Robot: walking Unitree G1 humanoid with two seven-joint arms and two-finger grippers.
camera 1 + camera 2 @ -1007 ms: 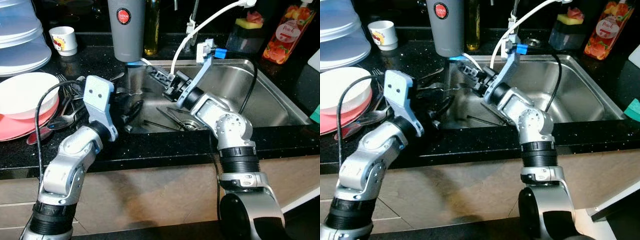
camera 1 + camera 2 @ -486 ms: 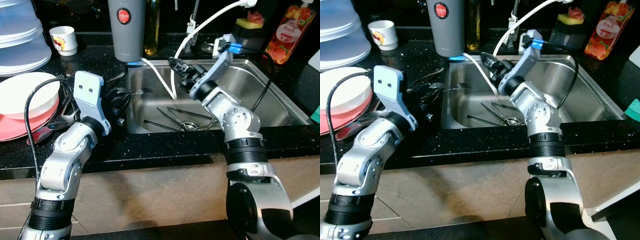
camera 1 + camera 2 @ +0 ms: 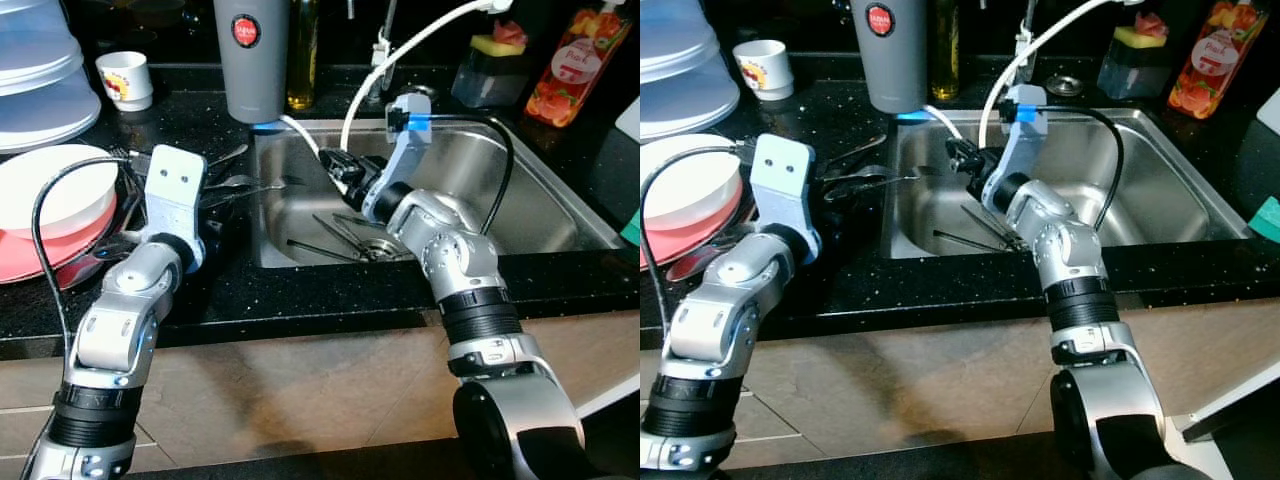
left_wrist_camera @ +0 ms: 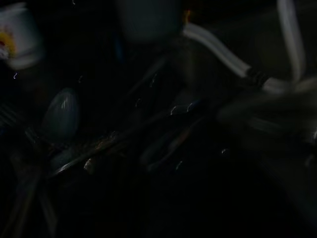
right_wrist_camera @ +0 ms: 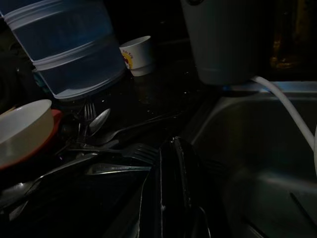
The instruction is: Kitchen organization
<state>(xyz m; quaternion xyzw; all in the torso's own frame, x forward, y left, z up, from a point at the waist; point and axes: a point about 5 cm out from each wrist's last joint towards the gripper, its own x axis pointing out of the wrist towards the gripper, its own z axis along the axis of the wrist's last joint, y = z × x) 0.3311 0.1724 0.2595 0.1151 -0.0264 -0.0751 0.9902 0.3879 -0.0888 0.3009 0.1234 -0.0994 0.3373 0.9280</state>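
Note:
A pile of forks and spoons (image 3: 235, 182) lies on the black counter just left of the steel sink (image 3: 540, 210). My left gripper (image 3: 222, 192) reaches into this pile from the left, and its wrist view is dark and blurred. The same cutlery (image 5: 111, 146) lies ahead in the right wrist view. My right gripper (image 3: 335, 163) hangs over the sink's left part, pointing at the pile. Its fingers (image 5: 171, 183) are pressed together with nothing seen between them. Several thin utensils (image 3: 345, 235) lie by the sink drain.
A white bowl (image 3: 50, 190) sits on a red plate (image 3: 45, 260) at the left. Stacked clear containers (image 3: 40, 80), a white cup (image 3: 125, 78) and a grey tumbler (image 3: 250, 60) stand behind. A white hose (image 3: 400, 50) arcs over the sink. An orange bottle (image 3: 575, 65) stands back right.
My right gripper has dropped from beside the hose and swung left toward the sink's left rim. My left wrist has sunk a little at the cutlery pile.

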